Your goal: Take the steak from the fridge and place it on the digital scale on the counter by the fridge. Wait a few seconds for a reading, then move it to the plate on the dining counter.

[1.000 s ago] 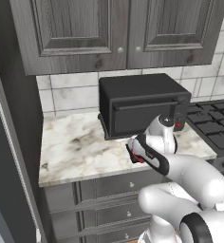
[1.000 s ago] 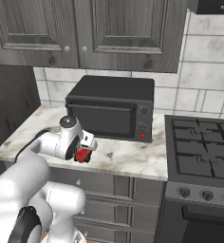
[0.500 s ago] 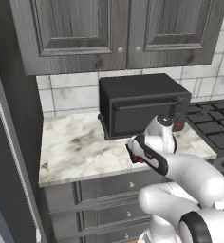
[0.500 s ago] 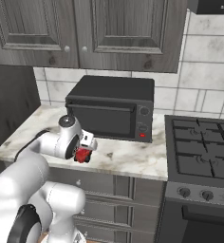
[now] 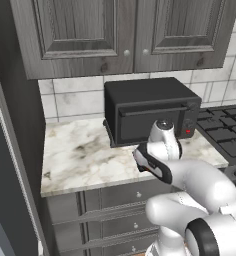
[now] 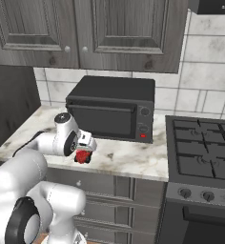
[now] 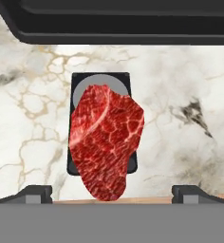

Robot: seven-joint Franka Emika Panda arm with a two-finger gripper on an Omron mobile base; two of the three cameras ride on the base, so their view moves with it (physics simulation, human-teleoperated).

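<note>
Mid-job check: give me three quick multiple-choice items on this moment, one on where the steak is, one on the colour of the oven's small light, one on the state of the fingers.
1. Where does the steak lie?
A. on the stove
B. on the scale
C. inside the toaster oven

2. What colour is the small light on the toaster oven's front?
A. green
B. blue
C. red

3. How do the fingers stand?
A. wide apart, steak free between them
C. pressed onto the steak
B. shut with nothing in them

Answers: 1 B, the hand view shows the meat lying over the black square slab on the counter. 2 C, a red dot glows low on its panel. 3 A, both tips sit far out to the sides, clear of the meat.
</note>
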